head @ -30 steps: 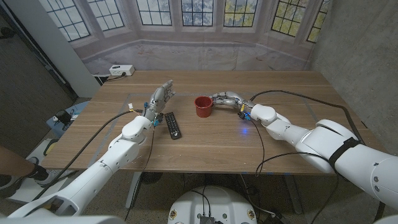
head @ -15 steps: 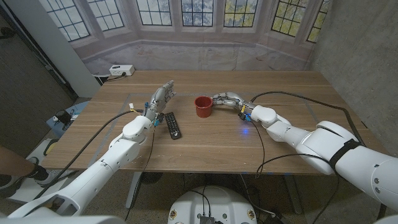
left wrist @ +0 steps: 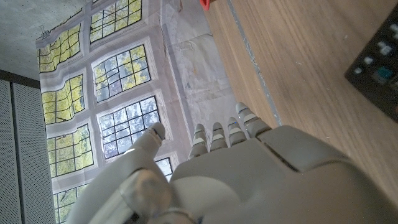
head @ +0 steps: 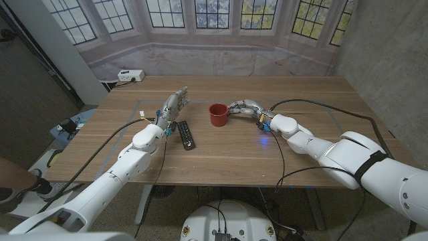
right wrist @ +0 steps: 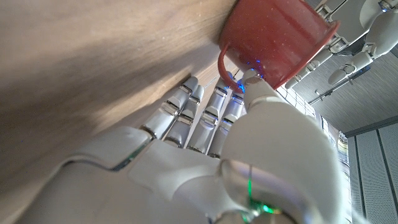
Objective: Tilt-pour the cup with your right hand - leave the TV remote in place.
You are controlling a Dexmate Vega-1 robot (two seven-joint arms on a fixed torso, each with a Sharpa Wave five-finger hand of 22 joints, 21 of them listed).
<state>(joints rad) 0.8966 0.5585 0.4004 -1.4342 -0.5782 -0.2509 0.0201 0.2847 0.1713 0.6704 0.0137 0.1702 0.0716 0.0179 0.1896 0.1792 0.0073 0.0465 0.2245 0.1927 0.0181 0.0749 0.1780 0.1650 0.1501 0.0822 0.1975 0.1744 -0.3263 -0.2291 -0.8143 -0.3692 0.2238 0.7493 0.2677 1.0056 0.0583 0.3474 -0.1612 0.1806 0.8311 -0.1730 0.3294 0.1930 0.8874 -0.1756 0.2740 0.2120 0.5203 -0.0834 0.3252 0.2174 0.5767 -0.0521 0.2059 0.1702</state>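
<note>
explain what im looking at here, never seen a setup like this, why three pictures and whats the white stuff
The white parts are a robot's two arms, each ending in a hand with fingers. The robot stands at a wooden table, and a person steers it remotely.

The wide picture comes from a camera on the robot's head, looking down over both arms. The other two come from cameras on the wrists, looking along the back of each hand, so they appear turned around.

On the table stand a red cup and, beside it, a black TV remote. A white box sits at the far corner.

The right hand reaches to the cup; in its wrist picture the fingertips are at the cup's handle, but I cannot tell if it grips yet. The left hand stands open beside the remote, holding nothing.
</note>
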